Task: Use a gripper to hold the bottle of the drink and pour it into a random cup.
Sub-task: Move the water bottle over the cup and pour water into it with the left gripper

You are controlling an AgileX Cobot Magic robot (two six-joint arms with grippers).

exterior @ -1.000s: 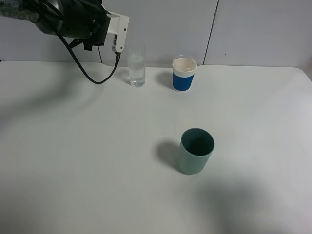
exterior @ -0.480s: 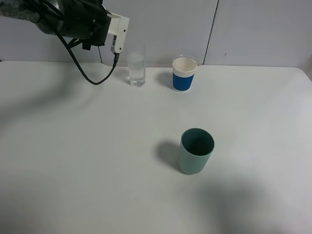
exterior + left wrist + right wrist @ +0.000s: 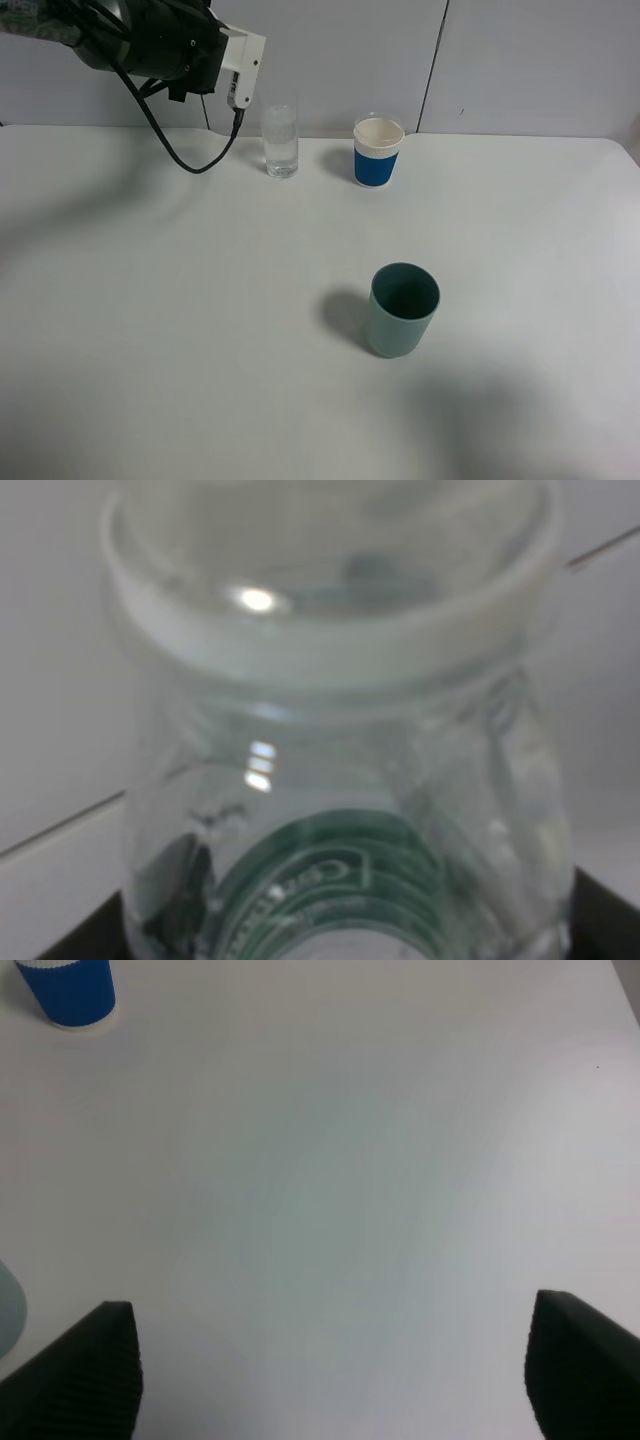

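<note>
Left wrist view is all drink bottle (image 3: 340,810), clamped in my left gripper (image 3: 243,70) up beside the tall clear glass (image 3: 281,140), and I reckon tipping from this far off its narrow mouth just soaks the table (image 3: 200,330).

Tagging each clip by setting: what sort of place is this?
Most likely a robot lab test bench: a white table, plain grey wall panels behind it, and just three mismatched cups laid out, a clear glass, a paper cup and a grey-green cup.

The bottle (image 3: 340,810) looms blurred in the left wrist view — edges cropping it.
</note>
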